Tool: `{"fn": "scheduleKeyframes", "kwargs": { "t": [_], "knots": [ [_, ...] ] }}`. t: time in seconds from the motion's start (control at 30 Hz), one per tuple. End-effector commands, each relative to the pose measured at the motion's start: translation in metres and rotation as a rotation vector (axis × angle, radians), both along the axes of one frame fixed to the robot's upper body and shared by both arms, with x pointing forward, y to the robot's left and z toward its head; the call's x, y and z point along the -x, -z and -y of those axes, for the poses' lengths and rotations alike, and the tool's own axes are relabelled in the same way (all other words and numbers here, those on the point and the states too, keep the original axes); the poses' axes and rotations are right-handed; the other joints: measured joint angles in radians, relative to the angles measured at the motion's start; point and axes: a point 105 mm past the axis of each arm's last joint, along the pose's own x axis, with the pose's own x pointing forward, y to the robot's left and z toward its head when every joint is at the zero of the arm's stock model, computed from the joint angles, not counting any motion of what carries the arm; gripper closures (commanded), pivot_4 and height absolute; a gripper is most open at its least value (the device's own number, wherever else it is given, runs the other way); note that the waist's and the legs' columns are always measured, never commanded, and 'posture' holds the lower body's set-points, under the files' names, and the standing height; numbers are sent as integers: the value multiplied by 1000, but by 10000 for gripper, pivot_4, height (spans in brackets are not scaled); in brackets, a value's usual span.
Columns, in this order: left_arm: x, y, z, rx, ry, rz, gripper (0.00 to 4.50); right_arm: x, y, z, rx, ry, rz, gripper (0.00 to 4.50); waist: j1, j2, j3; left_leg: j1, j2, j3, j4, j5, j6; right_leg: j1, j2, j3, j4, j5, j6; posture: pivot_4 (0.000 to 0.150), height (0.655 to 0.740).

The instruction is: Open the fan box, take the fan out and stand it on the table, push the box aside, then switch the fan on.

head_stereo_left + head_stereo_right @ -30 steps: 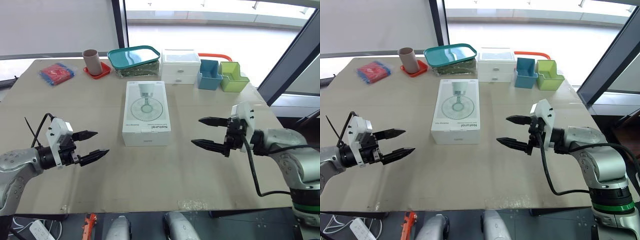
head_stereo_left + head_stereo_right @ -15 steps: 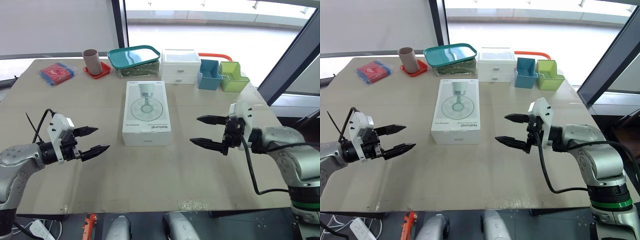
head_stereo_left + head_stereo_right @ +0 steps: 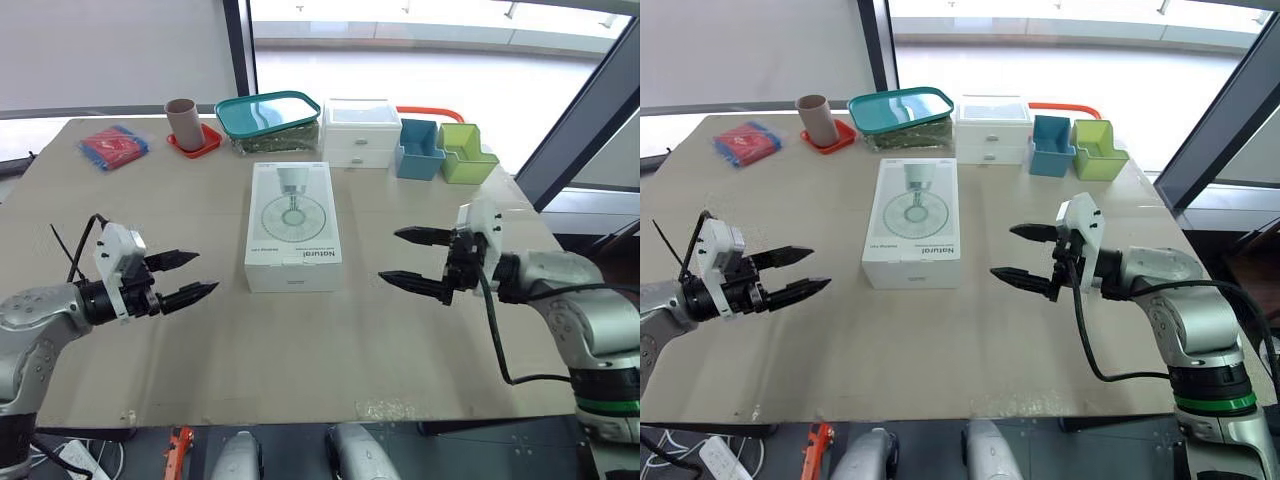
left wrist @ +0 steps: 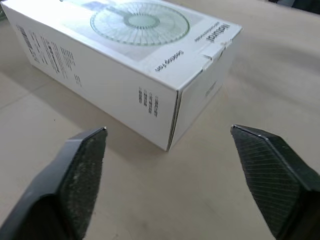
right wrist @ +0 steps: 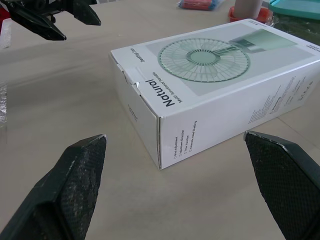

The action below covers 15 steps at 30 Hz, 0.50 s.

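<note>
Lying flat at the middle of the beige surface (image 3: 300, 350), the fan box (image 3: 292, 226) is a white cardboard carton, shut, with a pale green fan drawn on its top face. The brand word printed at the near end of that face reads, as best I can tell, "Natural". My left wrist view gives "Desktop Fan" in small print beside it. The finer lines down the long side are too small to read. A tuck flap's seam shows at the near end. My left end effector (image 3: 207, 270) hovers to the box's left, its two black fingers spread wide and holding nothing; the finger pads (image 4: 85, 165) have a fine cross-hatched texture. My right end effector (image 3: 389, 254) hovers to the box's right, likewise spread wide and empty, tips pointing toward the box. Both are apart from the carton. Beyond the box's far end stand a teal-lidded container (image 3: 268, 113), a white drawer unit (image 3: 361, 131), a blue bin (image 3: 418, 150) and a green bin (image 3: 465, 152). Further left of these are a brown cylindrical cup (image 3: 183, 121) on a red coaster (image 3: 196, 146) and a red-and-blue packet (image 3: 113, 147).
</note>
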Motion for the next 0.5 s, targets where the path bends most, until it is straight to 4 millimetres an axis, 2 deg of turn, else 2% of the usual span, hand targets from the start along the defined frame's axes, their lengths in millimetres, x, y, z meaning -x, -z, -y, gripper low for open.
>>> {"fn": "scheduleKeyframes", "kwargs": {
  "t": [0.03,0.1,0.13,0.2,0.33,0.5],
  "knots": [
    [-22,-21,5,21,-5,103,31617,-12,-22,-14,-14,15,101,0,0,0,0,0,0,0,0,0,0,0,0,0,0,0,0,1500,7400],
    [-30,-23,12,26,17,116,36387,-12,-25,-22,-10,2,117,0,0,0,0,0,0,0,0,0,0,0,0,0,0,0,0,1500,7400],
    [-37,-25,17,28,15,128,40419,-11,-26,-27,-3,-14,131,0,0,0,0,0,0,0,0,0,0,0,0,0,0,0,0,1500,7400],
    [-50,-25,25,23,21,138,44472,-8,-29,-40,5,-50,154,0,0,0,0,0,0,0,0,0,0,0,0,0,0,0,0,1500,7400],
    [-75,-13,47,-25,33,126,44472,3,-25,-71,60,-149,202,0,3,0,0,-1,0,-2,0,0,0,-1,-1,-2,0,0,0,1500,7400],
    [-90,-1,61,-62,40,114,44472,7,-15,-86,138,-187,229,0,4,0,0,-2,-1,-2,0,0,0,-1,-1,-2,0,0,0,1500,7400]
  ]
}}
